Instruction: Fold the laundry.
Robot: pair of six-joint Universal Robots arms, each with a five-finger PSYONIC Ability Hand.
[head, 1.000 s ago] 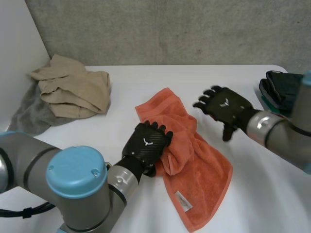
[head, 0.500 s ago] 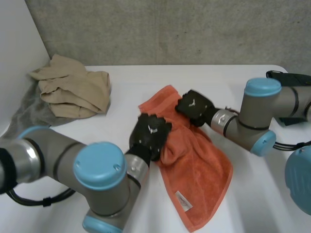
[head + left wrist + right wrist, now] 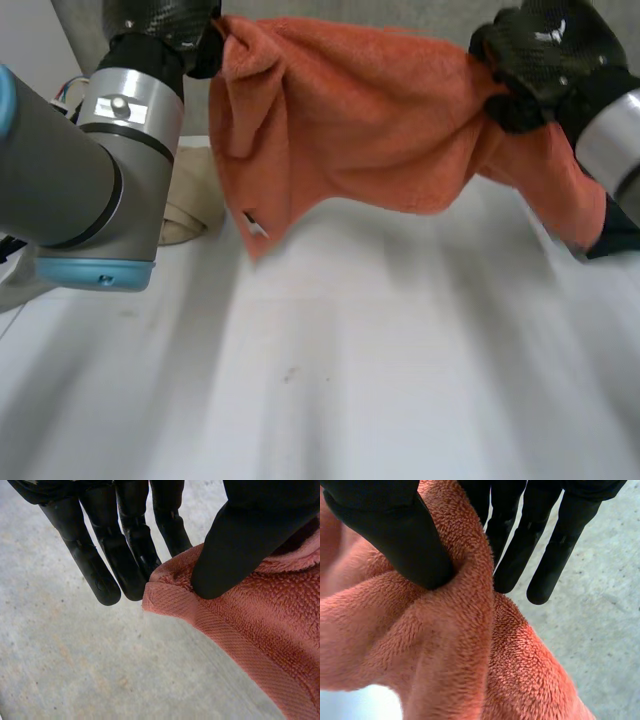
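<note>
Orange terry towel (image 3: 370, 120) held aloft above the white surface (image 3: 380, 350), stretched between two robot hands. Left robot hand (image 3: 160, 20) pinching a hemmed corner (image 3: 165, 597) between thumb and straight fingers (image 3: 125, 555). Right robot hand (image 3: 545, 55) closed on the opposite end, thumb pressed into a thick fold, fingers (image 3: 520, 545) behind the cloth. Lower edge sagging mid-span, small white label (image 3: 255, 225) dangling beneath the left grip. Crumpled beige garment (image 3: 195, 195) near the surface's left edge, behind the left arm (image 3: 90, 180).
</note>
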